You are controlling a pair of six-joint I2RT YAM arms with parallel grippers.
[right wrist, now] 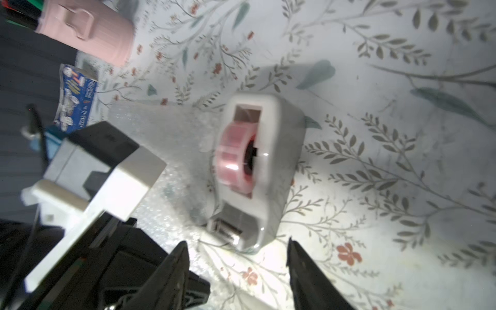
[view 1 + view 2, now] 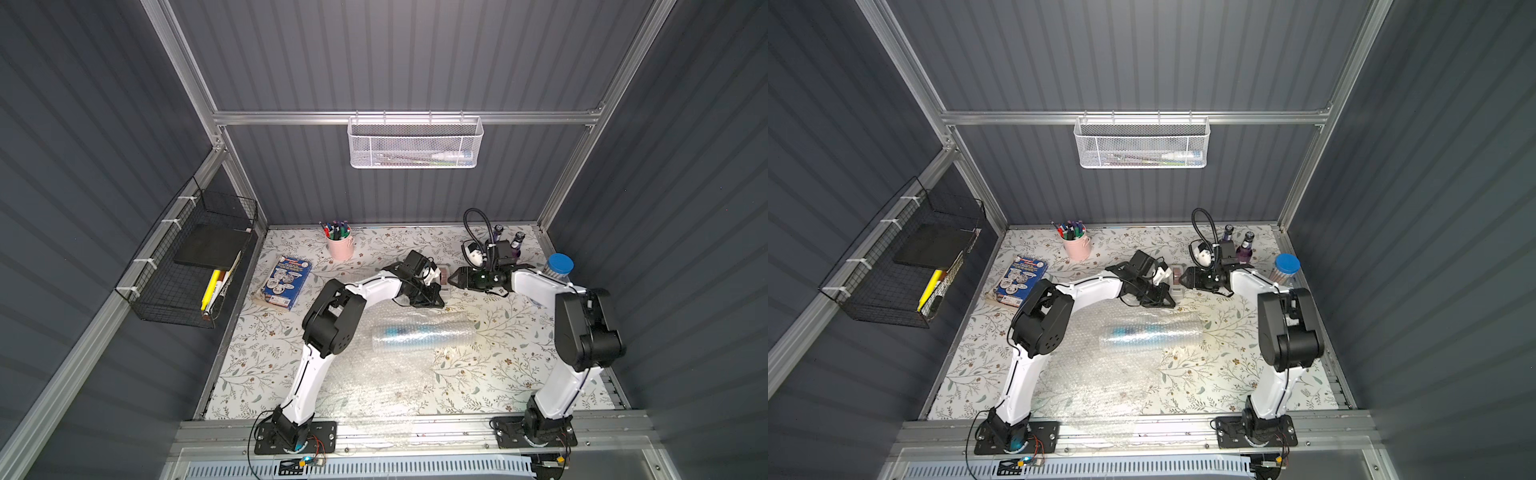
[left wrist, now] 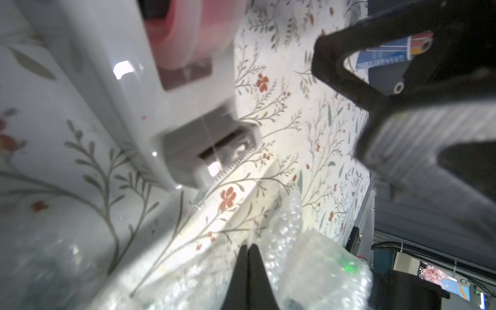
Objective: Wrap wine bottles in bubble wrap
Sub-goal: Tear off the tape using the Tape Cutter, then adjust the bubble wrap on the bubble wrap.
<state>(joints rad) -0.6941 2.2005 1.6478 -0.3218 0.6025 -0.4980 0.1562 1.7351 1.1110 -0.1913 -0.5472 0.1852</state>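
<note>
One blue bottle (image 2: 415,332) is lying rolled in bubble wrap (image 2: 386,374) at the middle of the worktop (image 2: 498,365), and the roll is apparently being readied for taping. Tape (image 1: 232,161) should be drawn slowly and level while the tape dispenser (image 1: 257,171), toward the far edge, is being steadied. The left gripper (image 3: 249,252) is being pressed shut, seemingly on a thin strip of tape. The right gripper (image 1: 237,241) is being opened beside the dispenser's cutter end, gripping nothing.

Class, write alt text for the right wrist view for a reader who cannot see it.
A grey tape dispenser with a pink roll stands on the floral table, just ahead of the right gripper, its jaws open and empty. Beyond it lies bubble wrap; a pink cup and blue box sit farther off.
</note>
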